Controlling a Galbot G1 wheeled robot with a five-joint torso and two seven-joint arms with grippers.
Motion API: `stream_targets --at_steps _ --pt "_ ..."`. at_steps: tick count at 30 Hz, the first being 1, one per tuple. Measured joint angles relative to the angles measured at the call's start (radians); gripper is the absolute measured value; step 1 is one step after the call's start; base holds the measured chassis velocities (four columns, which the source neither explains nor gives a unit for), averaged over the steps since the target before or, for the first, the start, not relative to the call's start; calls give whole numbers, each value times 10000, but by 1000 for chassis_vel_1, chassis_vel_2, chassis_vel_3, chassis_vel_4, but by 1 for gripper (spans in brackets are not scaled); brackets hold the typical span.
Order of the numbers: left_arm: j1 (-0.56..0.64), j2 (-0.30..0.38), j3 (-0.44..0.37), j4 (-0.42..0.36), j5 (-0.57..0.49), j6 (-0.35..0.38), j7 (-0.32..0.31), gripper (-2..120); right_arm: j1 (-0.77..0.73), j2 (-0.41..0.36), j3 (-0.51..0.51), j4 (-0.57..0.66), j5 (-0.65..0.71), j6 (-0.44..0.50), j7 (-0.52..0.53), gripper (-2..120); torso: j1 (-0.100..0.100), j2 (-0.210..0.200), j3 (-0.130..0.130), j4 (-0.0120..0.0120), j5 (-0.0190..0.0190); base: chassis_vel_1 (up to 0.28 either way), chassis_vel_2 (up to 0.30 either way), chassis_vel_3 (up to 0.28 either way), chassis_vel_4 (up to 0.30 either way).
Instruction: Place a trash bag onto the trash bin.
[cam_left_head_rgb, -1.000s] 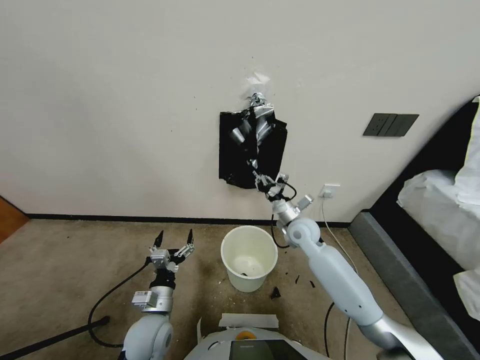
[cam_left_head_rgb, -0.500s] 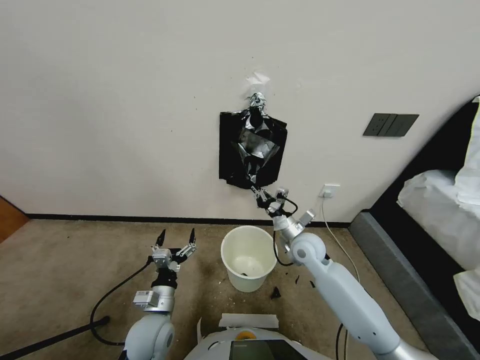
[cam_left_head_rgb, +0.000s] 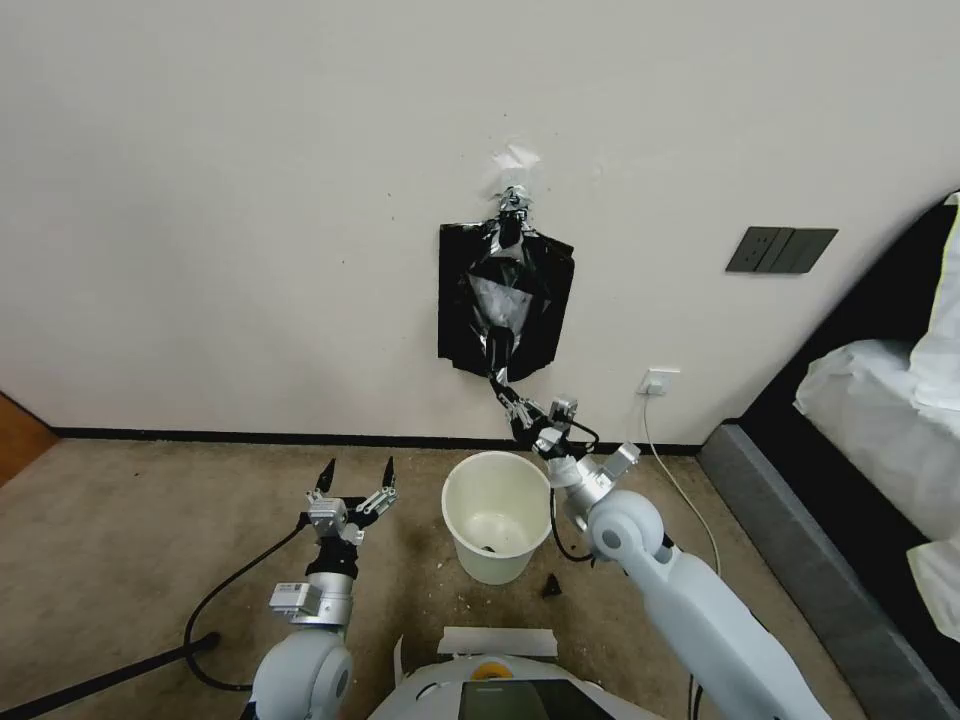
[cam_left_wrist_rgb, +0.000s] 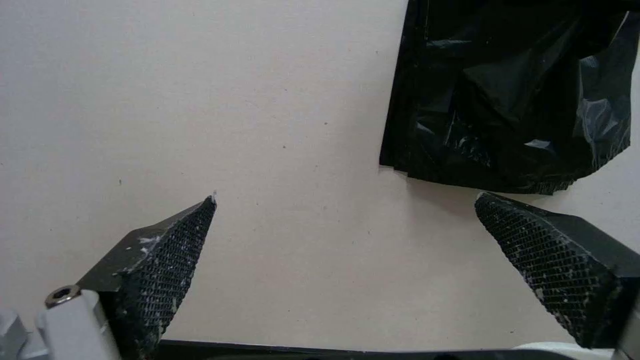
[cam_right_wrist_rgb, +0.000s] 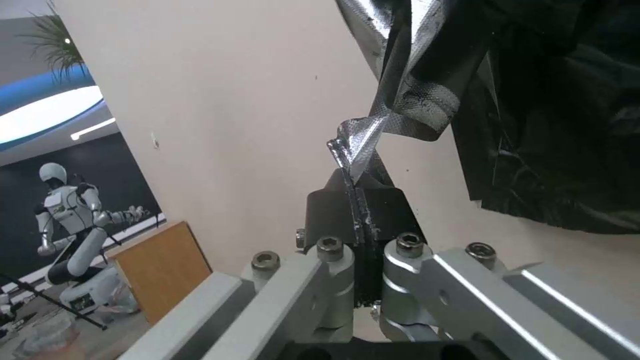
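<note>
Pulling one trash bag (cam_left_head_rgb: 498, 300) off the wall bundle (cam_left_head_rgb: 455, 310) at frame centre, right gripper (cam_left_head_rgb: 512, 403) fingers clamped on its corner. Left gripper (cam_left_head_rgb: 356, 476) fingers apart, lower left. Trash bin (cam_left_head_rgb: 497, 480) below, unlined.

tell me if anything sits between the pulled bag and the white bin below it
Nothing visible does. The right gripper is shut on the trash bag, stretched down from the bundle on the wall, and the trash bin stands open just below. The left gripper waits open, off to the bin's left.
</note>
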Motion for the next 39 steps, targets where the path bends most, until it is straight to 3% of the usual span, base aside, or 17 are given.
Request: stream_targets --at_steps 36,39 --pt "44 174 -7 -184 7 31 10 100 -1408 -527 -75 456 -1841 285 -44 0 0 0 1 0 0 0 0 0 0" --pt "-44 143 40 -145 6 45 5 100 -1431 -528 76 577 -1949 178 225 8 0 0 0 0 0 0 0 0 0"
